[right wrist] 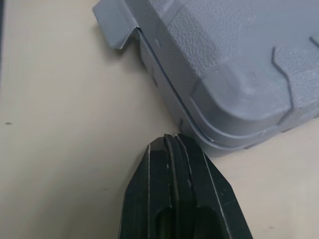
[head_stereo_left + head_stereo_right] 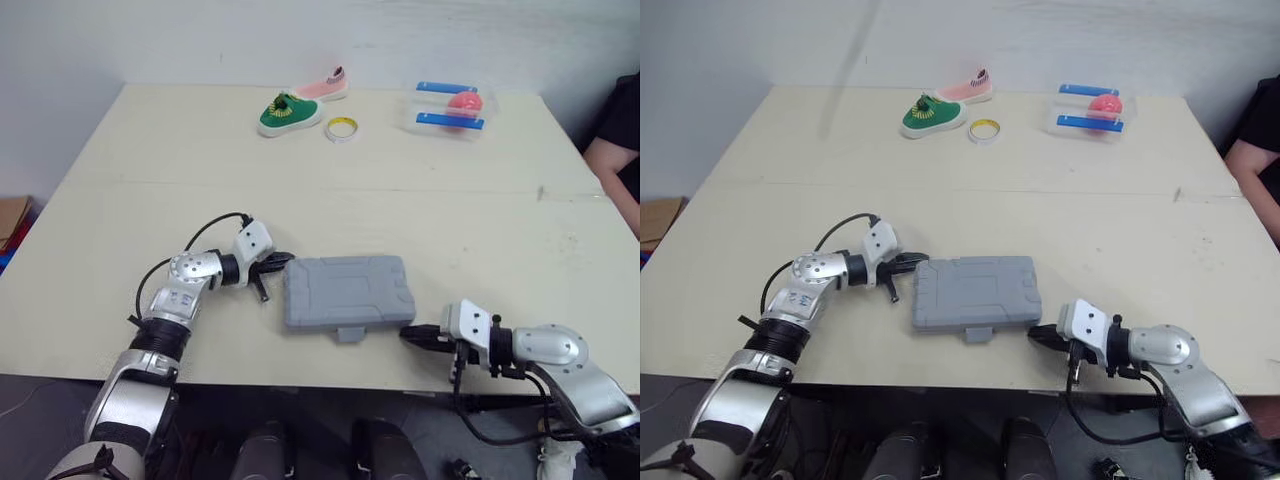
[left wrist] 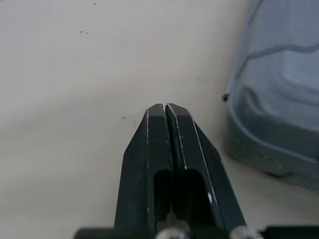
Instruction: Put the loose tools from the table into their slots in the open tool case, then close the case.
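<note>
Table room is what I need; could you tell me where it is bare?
Bare: the wide band between the gray case and the far green shoe, tape roll and clear box. Crowded: the near edge, where left tool and right tool flank the case.

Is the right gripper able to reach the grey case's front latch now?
Probably yes: the right gripper, shut, sits beside the corner of the case, with only bare table between it and the latch.
</note>
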